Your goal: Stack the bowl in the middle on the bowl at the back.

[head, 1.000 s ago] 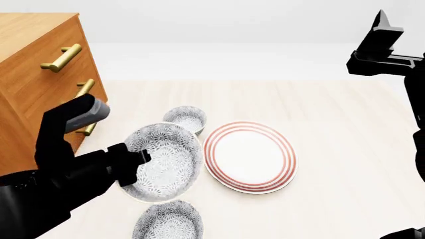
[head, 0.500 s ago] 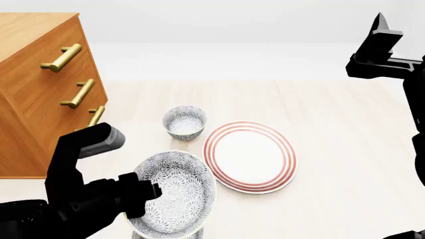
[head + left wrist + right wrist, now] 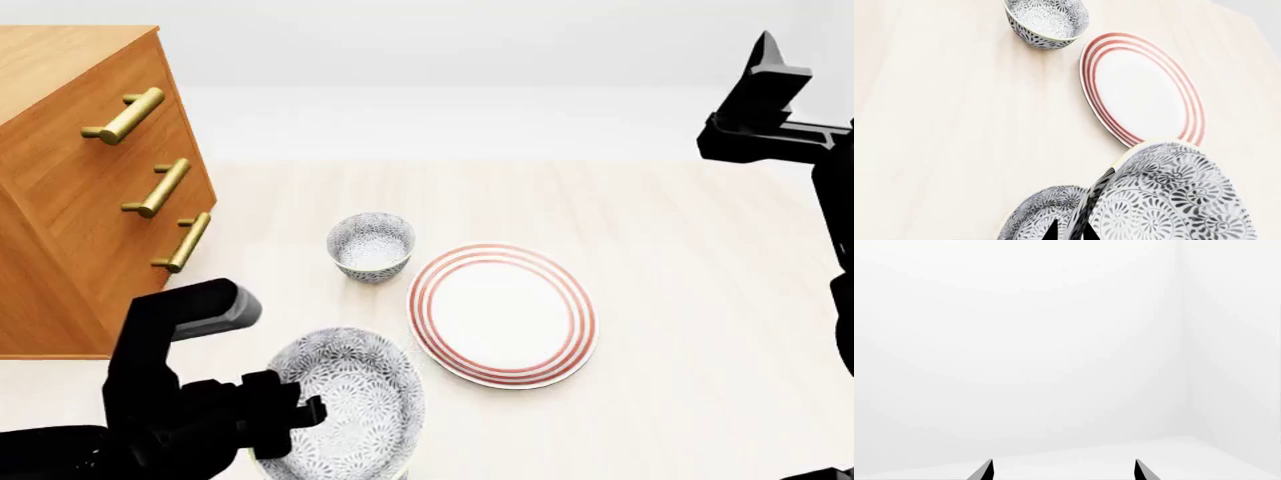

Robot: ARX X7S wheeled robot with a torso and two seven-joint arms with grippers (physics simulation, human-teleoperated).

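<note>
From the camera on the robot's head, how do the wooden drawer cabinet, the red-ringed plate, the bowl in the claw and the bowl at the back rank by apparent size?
1. Wooden cabinet
2. Red-ringed plate
3. Bowl in the left claw, lifted nearer the camera, so it looks bigger than the next
4. Back bowl

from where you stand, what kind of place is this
Likely a simulated kitchen or dining corner: small speckled grey-blue bowls and a red-ringed white plate sit on a pale wood surface, beside a wooden drawer cabinet with brass handles.

Simulated home dining spot, wooden drawer cabinet (image 3: 80,190), red-ringed plate (image 3: 503,315)
</note>
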